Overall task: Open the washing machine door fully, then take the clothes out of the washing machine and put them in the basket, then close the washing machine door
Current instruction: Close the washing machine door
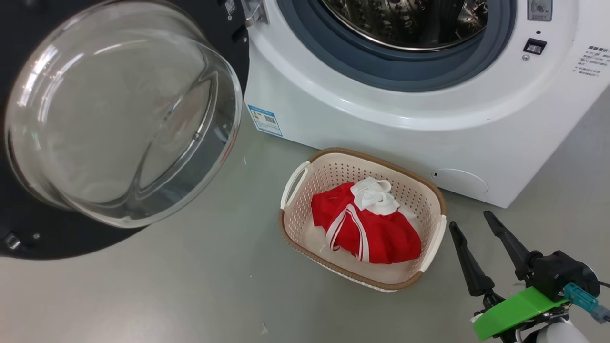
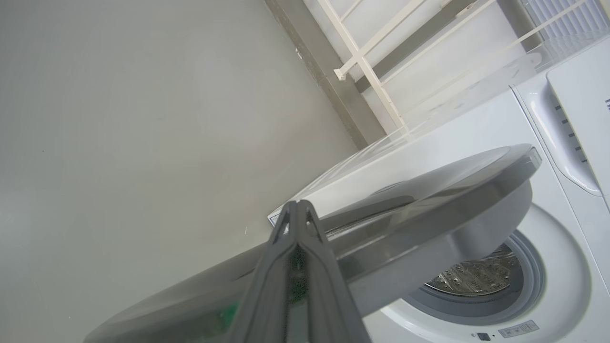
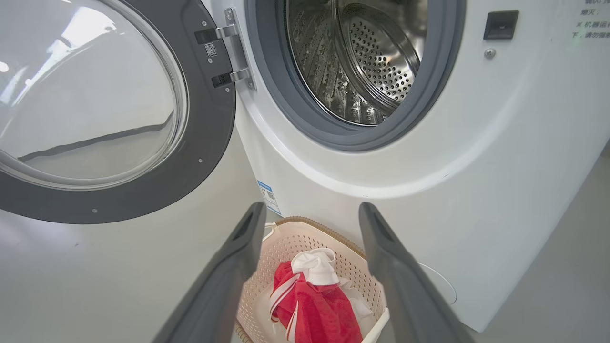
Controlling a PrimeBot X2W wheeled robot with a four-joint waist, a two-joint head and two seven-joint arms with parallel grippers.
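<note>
Black-framed washing machine door (image 1: 124,109): wide open, on my left. My left gripper (image 2: 298,208), fingers together, just behind its outer face, nearer. Right gripper (image 1: 471,221), fingers apart, beside basket (image 1: 329,174).

washing machine door (image 1: 119,114) cut off by left and top edges, drum (image 1: 405,19) top cropped, label text (image 1: 593,59) too small to read, basket (image 3: 286,247) near end cut by bottom edge, partly behind right gripper (image 3: 312,209)

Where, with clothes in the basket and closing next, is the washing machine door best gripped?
Probably the black frame's rim, far from the hinge, approached from the door's outer face: the rim is thin, the glass bowl bulges too wide.
</note>
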